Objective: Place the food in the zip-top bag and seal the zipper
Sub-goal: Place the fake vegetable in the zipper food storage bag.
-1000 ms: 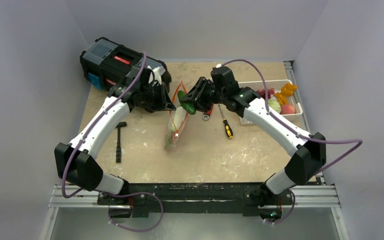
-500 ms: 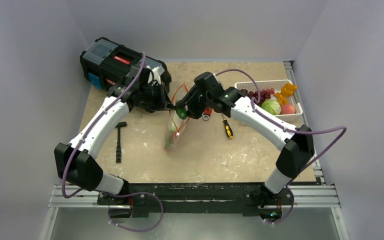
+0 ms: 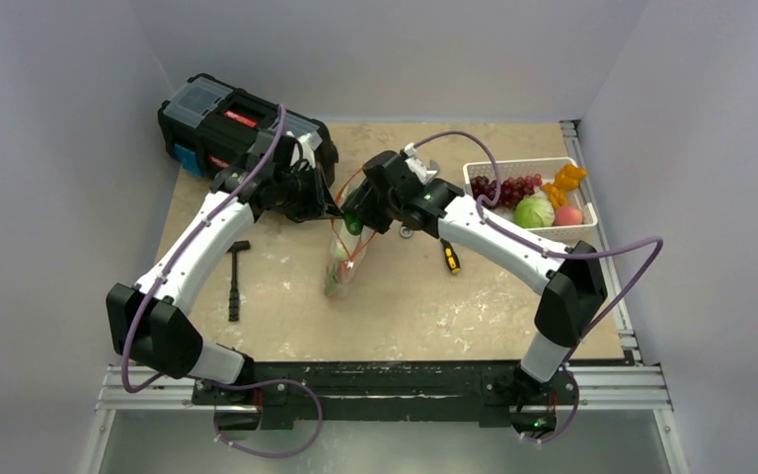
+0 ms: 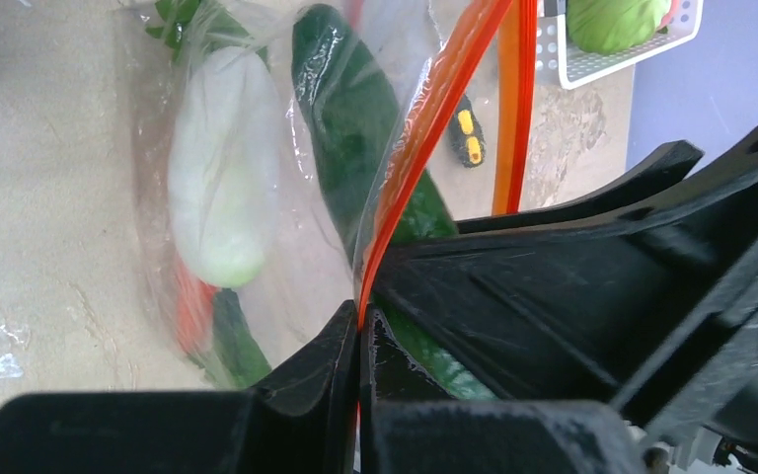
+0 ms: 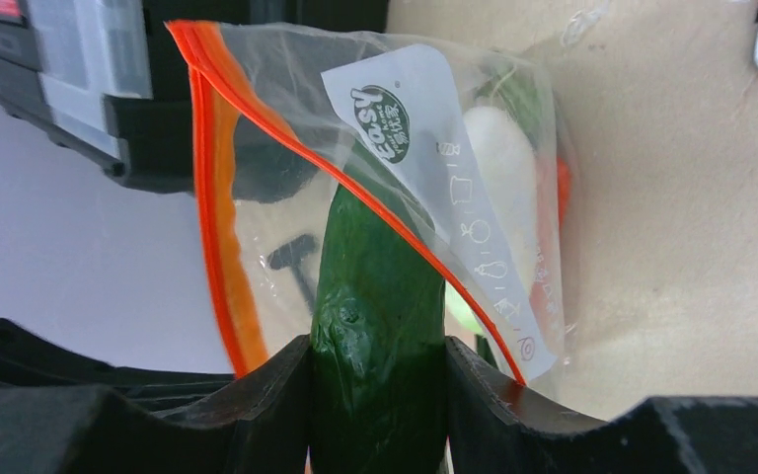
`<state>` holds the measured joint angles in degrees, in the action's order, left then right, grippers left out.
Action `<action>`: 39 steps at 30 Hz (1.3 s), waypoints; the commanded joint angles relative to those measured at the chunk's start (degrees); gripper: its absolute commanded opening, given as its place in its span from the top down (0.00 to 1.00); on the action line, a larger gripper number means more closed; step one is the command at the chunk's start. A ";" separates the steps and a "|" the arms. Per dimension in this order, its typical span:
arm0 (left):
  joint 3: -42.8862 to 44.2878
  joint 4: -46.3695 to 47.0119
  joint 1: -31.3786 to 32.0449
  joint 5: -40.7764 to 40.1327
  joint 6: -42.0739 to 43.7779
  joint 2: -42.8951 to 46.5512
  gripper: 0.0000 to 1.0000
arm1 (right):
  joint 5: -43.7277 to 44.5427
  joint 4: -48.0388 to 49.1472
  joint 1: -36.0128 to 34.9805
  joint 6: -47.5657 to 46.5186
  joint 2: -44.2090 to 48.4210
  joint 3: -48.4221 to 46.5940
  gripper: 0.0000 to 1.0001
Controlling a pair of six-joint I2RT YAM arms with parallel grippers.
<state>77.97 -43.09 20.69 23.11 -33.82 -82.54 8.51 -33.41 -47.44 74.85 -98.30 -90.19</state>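
Cucumber [image 5: 375, 296] deeper in bag [image 5: 474, 178], right end effector [image 5: 376, 367] gripping (left end effector [image 4: 358, 331] clamping zipper [image 4: 424, 128])

Cucumber [image 5: 375, 296] in narrow bag [image 5: 405, 109] mouth

Robotics lab test cell, plain grey enclosure walls [image 3: 49, 148], aluminium mounting rail [image 3: 651, 387], worn beige tabletop [image 3: 424, 306].

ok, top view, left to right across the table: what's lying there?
hammer → zip-top bag → screwdriver → grape bunch → green cabbage → pink-red fruit. Toolbox left out: it spans across the hammer.
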 commanded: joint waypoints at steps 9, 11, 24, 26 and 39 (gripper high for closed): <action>0.42 2.31 0.48 2.49 -0.60 2.85 1.00 | 22.04 -3.11 -9.44 -3.73 -0.74 -0.09 0.57; 0.42 2.34 0.45 2.38 -0.61 2.78 1.00 | 22.66 -4.75 -10.33 -3.47 -1.65 -1.55 0.55; 0.42 2.38 0.50 2.31 -0.49 2.65 1.00 | 19.33 -6.75 -12.33 -2.01 -0.15 -1.91 0.29; 0.32 2.37 0.50 2.16 -0.50 2.58 1.00 | 19.11 -5.93 -12.33 -3.70 1.05 -1.50 0.29; 0.42 2.29 0.49 2.03 -0.30 2.85 1.00 | 24.25 -2.78 -11.86 -34.19 7.67 -4.81 0.33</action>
<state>77.89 -42.87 21.02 23.86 -33.85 -81.28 27.24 -36.21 -59.59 54.28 -93.76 -90.56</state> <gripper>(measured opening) 0.005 0.663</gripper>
